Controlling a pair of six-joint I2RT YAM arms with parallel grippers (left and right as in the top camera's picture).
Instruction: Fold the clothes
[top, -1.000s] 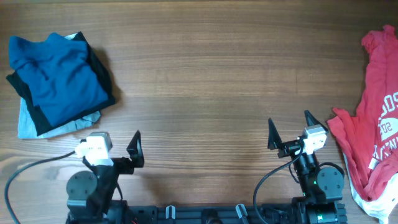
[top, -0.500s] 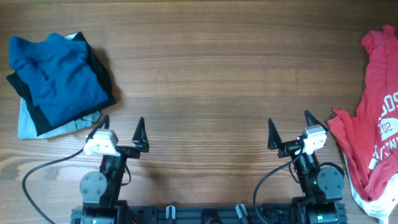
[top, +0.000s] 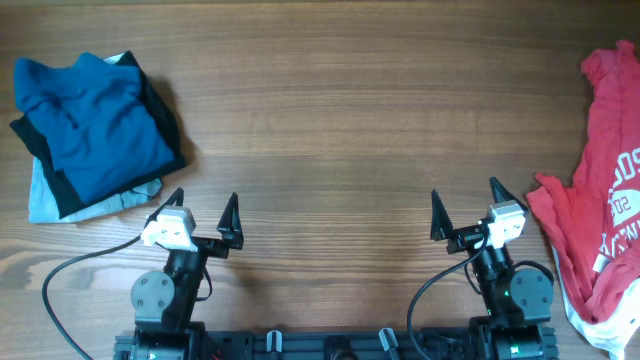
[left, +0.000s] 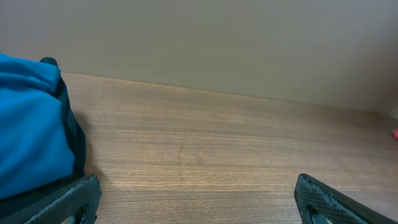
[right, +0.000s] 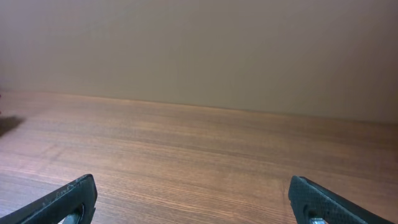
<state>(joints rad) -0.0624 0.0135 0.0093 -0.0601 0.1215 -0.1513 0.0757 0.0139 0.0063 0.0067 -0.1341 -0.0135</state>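
Note:
A folded deep-blue shirt (top: 95, 125) lies on top of a black garment (top: 165, 125) and a light grey one (top: 45, 200) in a stack at the far left of the table. The blue shirt also shows at the left edge of the left wrist view (left: 28, 130). A red T-shirt with white print (top: 605, 190) lies crumpled at the right edge. My left gripper (top: 205, 207) is open and empty, near the front edge, just right of the stack. My right gripper (top: 465, 205) is open and empty, left of the red T-shirt.
The wooden table (top: 330, 130) runs between the stack and the red T-shirt. A plain wall stands beyond the table's far edge in both wrist views. Arm bases and cables sit at the front edge.
My left gripper has swung round to face the far side and shifted a little right and up. The right arm and the clothes have not moved.

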